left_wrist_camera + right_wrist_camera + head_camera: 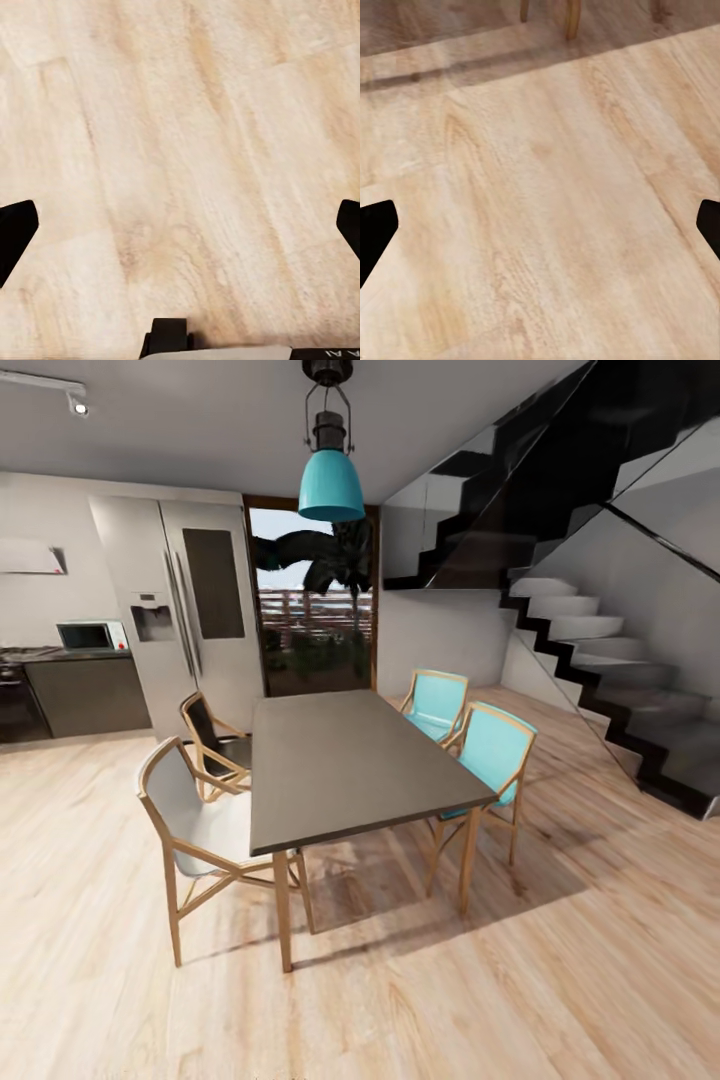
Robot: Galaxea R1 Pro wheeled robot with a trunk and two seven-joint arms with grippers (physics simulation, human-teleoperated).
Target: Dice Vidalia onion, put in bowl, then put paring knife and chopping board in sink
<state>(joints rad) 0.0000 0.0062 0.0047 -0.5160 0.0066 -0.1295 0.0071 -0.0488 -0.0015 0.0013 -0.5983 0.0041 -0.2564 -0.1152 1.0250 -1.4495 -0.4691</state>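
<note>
Head view: dining table point(350, 765) and chairs point(195, 825) mid-frame block the straight line; kitchen counter point(85, 690) and fridge point(185, 610) at far left. Onion, sink, board, knife not visible from here. Risk: base clips a chair while turning left.

Left wrist: left gripper point(180, 225) jaws spread, empty, over wood floor point(187, 150).

Right wrist: right gripper point(540, 229) jaws spread, empty; chair legs point(573, 16) at frame top, near.

The left gripper point(180, 229) shows as two black fingertips point(15, 232) with angled, pointed ends, one at each side edge. Near its base sit a small black block and a pale grey strip beside a black band with white lettering. The right gripper point(540, 229) shows the same black, wedge-shaped fingertips point(375, 232), matte and unmarked.
</note>
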